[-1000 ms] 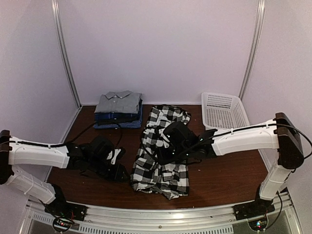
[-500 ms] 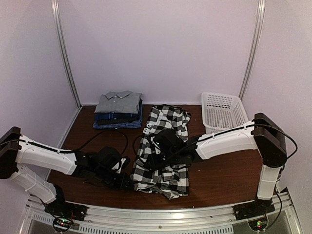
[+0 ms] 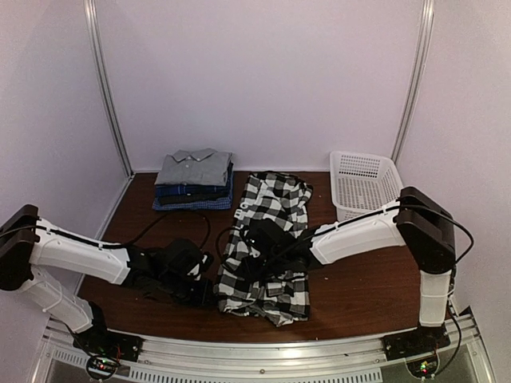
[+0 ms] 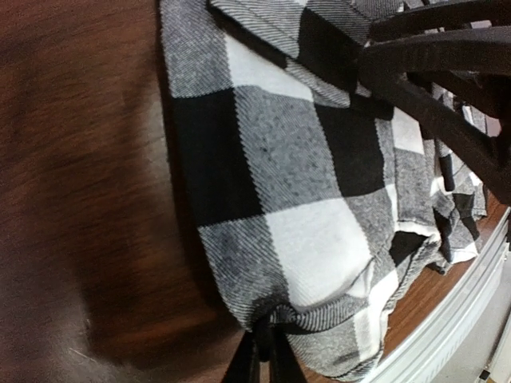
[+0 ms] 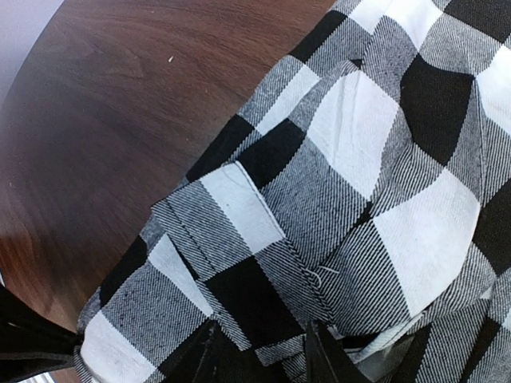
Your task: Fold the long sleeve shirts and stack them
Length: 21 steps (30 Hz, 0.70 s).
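Left jaws: pinched shut on the near-left hem of the check shirt (image 3: 275,199).
Stack (image 3: 194,179): folded shirts, grey on top, at the back left of the surface (image 3: 359,279).
Check shirt: rumpled, lying lengthwise mid-surface.
Right jaws: part open, low on the shirt's left middle, a fold between the fingers (image 5: 209,355).
Basket (image 3: 363,154): back right, apart from the shirt.

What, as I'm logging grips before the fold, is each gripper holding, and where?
Left gripper pinches the checked shirt at its near left edge. Right gripper straddles a fold of it; whether it grips cannot be told.
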{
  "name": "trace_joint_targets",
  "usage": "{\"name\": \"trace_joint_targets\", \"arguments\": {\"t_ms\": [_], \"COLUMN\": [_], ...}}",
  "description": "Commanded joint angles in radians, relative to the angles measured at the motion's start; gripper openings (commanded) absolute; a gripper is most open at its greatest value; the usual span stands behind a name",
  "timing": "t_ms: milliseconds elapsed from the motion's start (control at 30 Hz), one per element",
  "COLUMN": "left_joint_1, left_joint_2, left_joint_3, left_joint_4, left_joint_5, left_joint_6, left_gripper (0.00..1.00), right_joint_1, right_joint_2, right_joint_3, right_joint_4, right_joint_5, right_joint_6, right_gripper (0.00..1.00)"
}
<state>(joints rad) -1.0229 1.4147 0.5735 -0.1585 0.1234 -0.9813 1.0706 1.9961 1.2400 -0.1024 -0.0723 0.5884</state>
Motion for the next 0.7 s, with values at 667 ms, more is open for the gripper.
{"name": "trace_joint_targets", "arguments": {"t_ms": [667], "left_joint_1": [-0.009], "left_joint_2": [-0.145], "left_joint_3": [0.105], "left_joint_4": [-0.401], "left_joint_5": [0.128], "left_joint_6": [0.118], "left_gripper": [0.32], "right_joint_1": [-0.017], "right_joint_2": [0.057], "right_joint_3": [0.075], "right_joint_4": [-0.119], "right_joint_5": [0.039], "right_joint_6": [-0.020], "right_gripper": [0.34]}}
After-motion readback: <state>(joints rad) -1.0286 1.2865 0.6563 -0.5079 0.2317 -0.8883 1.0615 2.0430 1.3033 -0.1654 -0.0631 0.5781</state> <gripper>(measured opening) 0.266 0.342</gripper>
